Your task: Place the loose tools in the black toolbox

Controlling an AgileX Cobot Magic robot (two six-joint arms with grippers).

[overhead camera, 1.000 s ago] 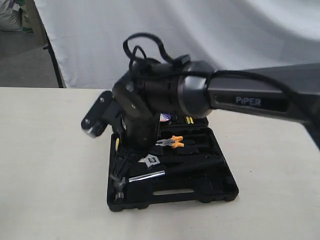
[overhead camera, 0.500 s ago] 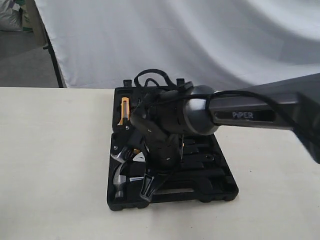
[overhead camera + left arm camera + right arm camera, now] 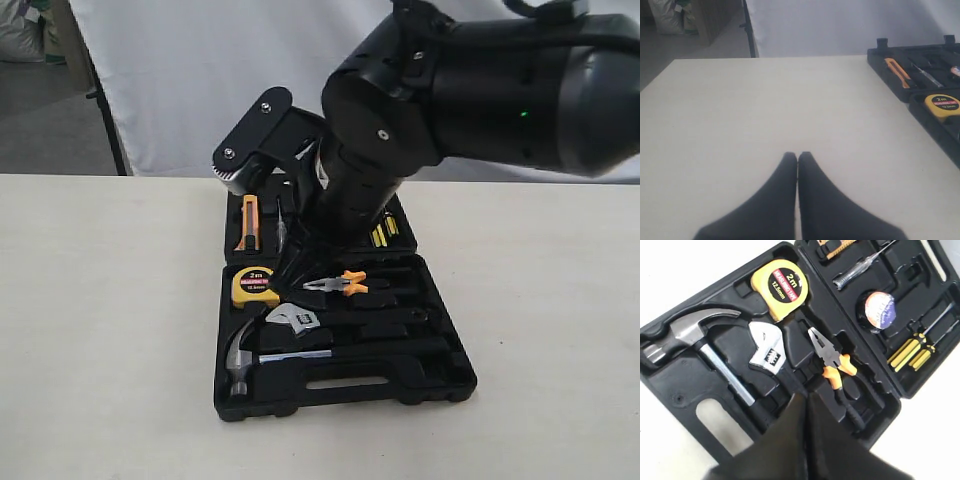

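Right arm has swung up and back off the front of the black toolbox [image 3: 440,375] since half a second ago, so the tools it was covering are out in the open now. Using the yellow tape measure [image 3: 255,287] as the marker: the hammer [image 3: 243,358] sits just beside it in its recess, long axis running along the case's slot-handle edge. The wrench [image 3: 292,320] is right next to the tape measure too, between the hammer and the orange pliers [image 3: 342,284].

The right fingers [image 3: 790,425] are pressed together with nothing in them, hovering over the case near the wrench handle. The left fingers [image 3: 782,185] are also closed and empty, over bare bench [image 3: 765,100], well apart from the tape measure. So the right arm is the nearer one by far.

Only the wrist views show the tape roll [image 3: 879,310], seated across the hinge from the tape measure; in the exterior view the arm hides it. Looks to me like all three loose tools are already in, nothing left to grab.
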